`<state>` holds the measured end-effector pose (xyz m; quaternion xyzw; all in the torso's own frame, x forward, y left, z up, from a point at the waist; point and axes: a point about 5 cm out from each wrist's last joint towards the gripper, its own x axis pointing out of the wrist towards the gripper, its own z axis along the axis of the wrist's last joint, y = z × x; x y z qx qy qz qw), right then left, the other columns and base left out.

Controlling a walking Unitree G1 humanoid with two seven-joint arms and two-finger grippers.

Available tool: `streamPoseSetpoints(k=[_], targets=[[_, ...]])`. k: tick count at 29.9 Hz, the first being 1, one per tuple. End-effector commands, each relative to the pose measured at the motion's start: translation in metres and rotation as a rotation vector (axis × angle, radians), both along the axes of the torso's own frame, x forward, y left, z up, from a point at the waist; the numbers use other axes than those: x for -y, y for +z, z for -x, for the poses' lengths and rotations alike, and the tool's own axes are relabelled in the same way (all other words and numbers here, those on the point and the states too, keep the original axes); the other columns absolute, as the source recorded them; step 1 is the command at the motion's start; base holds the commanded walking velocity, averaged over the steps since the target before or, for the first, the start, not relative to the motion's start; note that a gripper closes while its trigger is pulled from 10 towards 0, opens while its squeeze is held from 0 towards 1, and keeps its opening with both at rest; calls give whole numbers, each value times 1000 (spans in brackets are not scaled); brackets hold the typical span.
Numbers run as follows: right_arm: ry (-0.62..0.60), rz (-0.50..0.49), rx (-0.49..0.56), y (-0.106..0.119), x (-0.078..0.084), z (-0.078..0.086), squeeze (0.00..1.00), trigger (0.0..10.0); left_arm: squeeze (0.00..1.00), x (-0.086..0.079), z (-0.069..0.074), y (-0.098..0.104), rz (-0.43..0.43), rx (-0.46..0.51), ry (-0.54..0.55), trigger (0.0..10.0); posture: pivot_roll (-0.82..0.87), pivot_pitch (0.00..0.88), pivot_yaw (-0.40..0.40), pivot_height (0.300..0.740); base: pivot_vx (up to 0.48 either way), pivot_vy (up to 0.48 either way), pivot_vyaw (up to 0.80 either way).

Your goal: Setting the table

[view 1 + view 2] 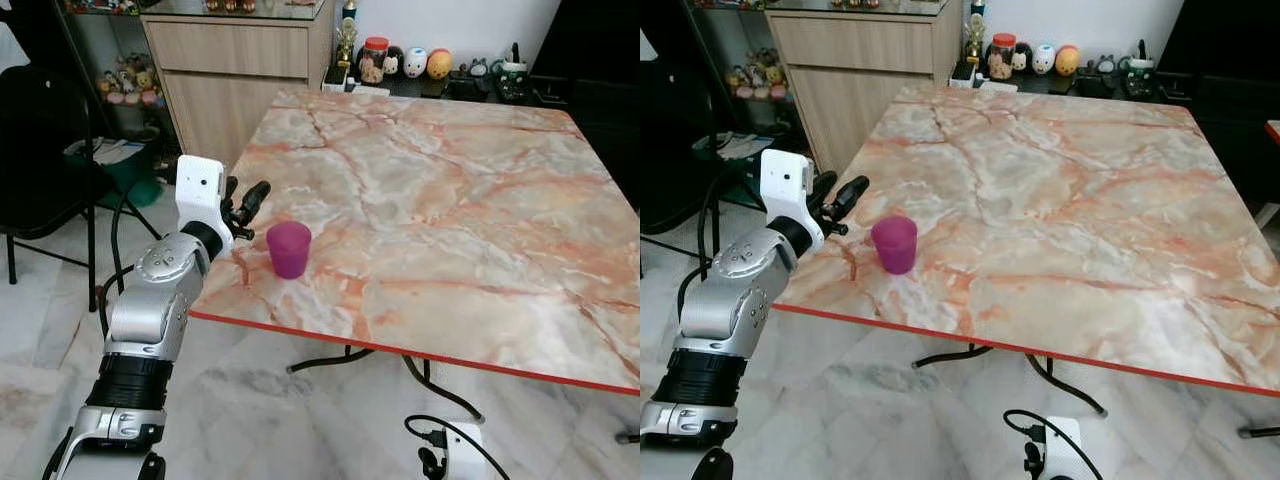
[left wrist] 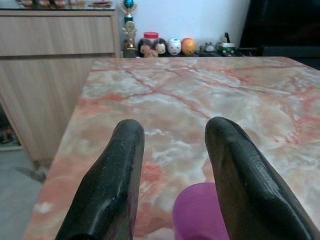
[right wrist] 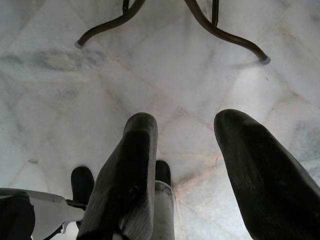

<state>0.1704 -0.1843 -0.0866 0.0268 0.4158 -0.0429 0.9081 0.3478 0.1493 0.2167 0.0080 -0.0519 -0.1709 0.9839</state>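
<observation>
A purple plastic cup [image 1: 289,248] stands upright on the pink marble table [image 1: 460,190], near its front left corner. My left gripper [image 1: 246,192] hovers just left of the cup, over the table's left edge, open and holding nothing. In the left wrist view the cup [image 2: 200,212] sits low, mostly in the gap and partly behind the right black finger, not touching either. My right gripper [image 3: 187,120] hangs low beside the table, open, pointing down at the marble floor [image 3: 60,100].
A wooden cabinet [image 1: 240,70] stands beyond the table's far left corner. A black chair [image 1: 40,170] is at the left. Figurines and jars [image 1: 415,62] line a low shelf behind the table. The table's dark curved legs [image 3: 220,35] spread across the floor.
</observation>
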Motion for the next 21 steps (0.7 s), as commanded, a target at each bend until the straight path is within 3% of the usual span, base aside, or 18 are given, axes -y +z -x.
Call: streamPoseSetpoints(k=[1,7,13,18,21], targets=[[-17,-2,-14,-1,1,3,0,10000,0,5,2,7,5,4,-38,10000,104,0,-18,740,0,0,0],[-15,17,-45,-3,3,6,0,10000,0,9,5,1,-22,-63,-107,10000,107,0,-18,740,0,0,0],[-19,15,-55,-5,4,9,0,10000,0,15,9,-9,34,-165,-165,10000,108,0,-18,740,0,0,0],[-13,15,-61,-5,3,9,0,10000,0,7,3,-27,43,-285,-63,10000,104,0,-15,740,0,0,0],[-12,15,-63,-5,3,9,0,10000,0,1,-2,-30,105,-309,10,10000,104,0,-15,740,0,0,0]])
